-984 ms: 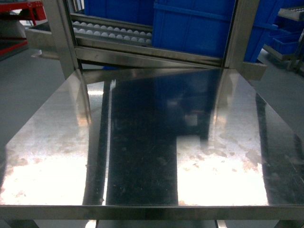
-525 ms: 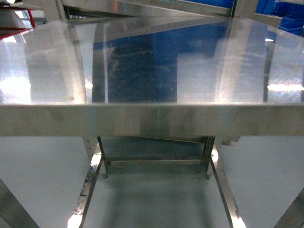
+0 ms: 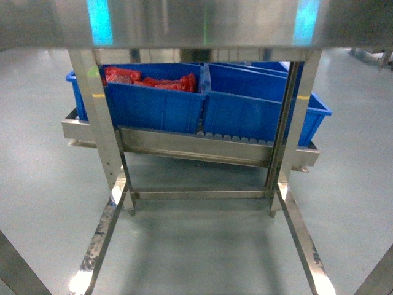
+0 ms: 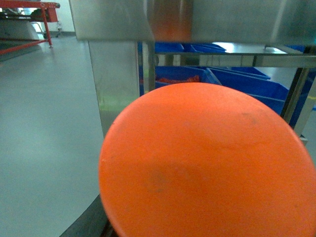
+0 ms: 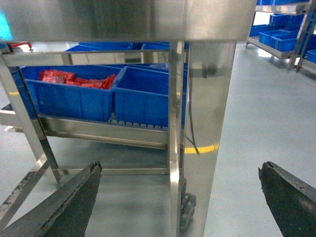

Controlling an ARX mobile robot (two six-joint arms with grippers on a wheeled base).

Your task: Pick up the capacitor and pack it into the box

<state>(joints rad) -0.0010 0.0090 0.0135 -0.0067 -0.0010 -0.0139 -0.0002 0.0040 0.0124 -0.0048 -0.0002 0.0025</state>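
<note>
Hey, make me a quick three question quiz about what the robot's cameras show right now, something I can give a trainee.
1. True or false: the right gripper is open with nothing between its fingers.
2. In the head view, what does the left blue bin hold? A) red packets B) white balls C) nothing
3. Fill in: a large round ______ object fills most of the left wrist view.

Key:
1. True; the dark fingers stand far apart with only floor and the steel table leg between them.
2. A; red packets lie in it.
3. Orange; what it is cannot be told, and only a bit of the left gripper is in view.
</note>
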